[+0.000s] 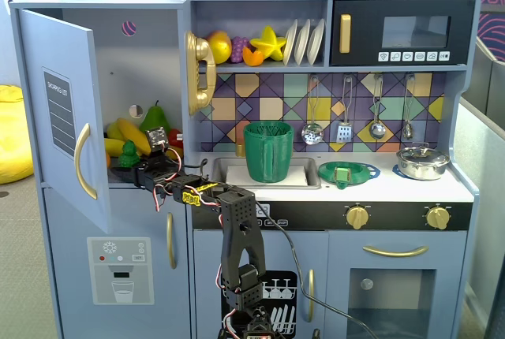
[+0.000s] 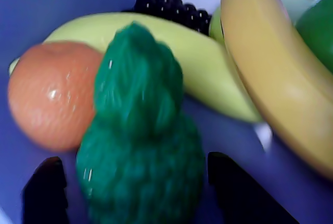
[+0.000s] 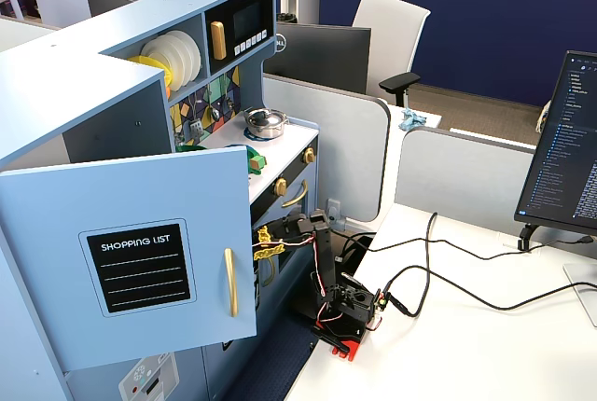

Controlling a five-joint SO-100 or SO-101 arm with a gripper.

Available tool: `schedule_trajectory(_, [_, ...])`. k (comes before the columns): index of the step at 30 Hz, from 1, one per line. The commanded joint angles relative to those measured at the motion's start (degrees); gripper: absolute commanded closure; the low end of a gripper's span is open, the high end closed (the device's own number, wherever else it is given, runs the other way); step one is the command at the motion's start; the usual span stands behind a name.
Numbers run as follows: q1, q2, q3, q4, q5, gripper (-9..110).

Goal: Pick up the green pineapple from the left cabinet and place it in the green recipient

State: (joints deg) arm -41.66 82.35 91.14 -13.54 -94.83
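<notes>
tall light-blue toy cabinet point(image 1: 150, 79), door open; small bumpy green toy pineapple point(image 2: 140, 151) stands on its shelf beside the orange, crown up. end effector point(image 2: 140, 193) closing, fingers straddling its base, dead ahead.

One green pineapple point(image 2: 140, 151) inside left cabinet point(image 1: 134, 79). Beside it in wrist view: one orange point(image 2: 49, 94), two bananas, pale one point(image 2: 203, 62) and deeper yellow one point(image 2: 276, 73), one bunch of dark grapes point(image 2: 171, 6). One pear point(image 1: 155, 117) behind. One green cup point(image 1: 268, 150) in sink. One flat green strainer point(image 1: 348, 173). One silver pot point(image 1: 422, 162). Four hanging utensils point(image 1: 377, 110). Three white plates point(image 1: 304, 42) on shelf. One yellow star point(image 1: 269, 42). Two gold knobs point(image 1: 357, 216). One microwave point(image 1: 402, 32). One robot arm point(image 1: 237, 252).
</notes>
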Motion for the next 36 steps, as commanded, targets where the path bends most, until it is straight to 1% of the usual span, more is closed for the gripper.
schedule_trajectory(1, [-0.88,-2.02,-4.92,-0.09,0.00,85])
schedule_trajectory(3, [-0.88,-2.02,-4.92,1.14,-2.11,99])
schedule_trajectory(4, [-0.79,-1.93,-4.66,1.76,-2.72,101])
schedule_trajectory(6, [-0.79,-1.14,-3.78,2.11,-3.78,101])
schedule_trajectory(8, [-1.05,0.97,-2.37,2.11,-8.09,101])
schedule_trajectory(10, [-1.76,5.54,0.18,1.85,-14.15,101])
schedule_trajectory(14, [-4.75,18.37,5.71,1.58,-19.86,101])
schedule_trajectory(18, [-8.17,34.63,12.39,9.58,-26.19,101])
schedule_trajectory(24, [-9.84,55.72,20.13,24.79,-31.11,101])
schedule_trajectory(26, [-7.82,61.79,20.92,30.41,-31.38,101])
schedule_trajectory(29, [-1.85,68.12,18.37,40.43,-31.11,101])
schedule_trajectory(32, [7.38,69.96,12.22,48.96,-30.67,101])
schedule_trajectory(34, [14.41,69.35,8.53,51.42,-29.97,101])
schedule_trajectory(36, [22.94,67.15,4.04,54.23,-26.89,101])
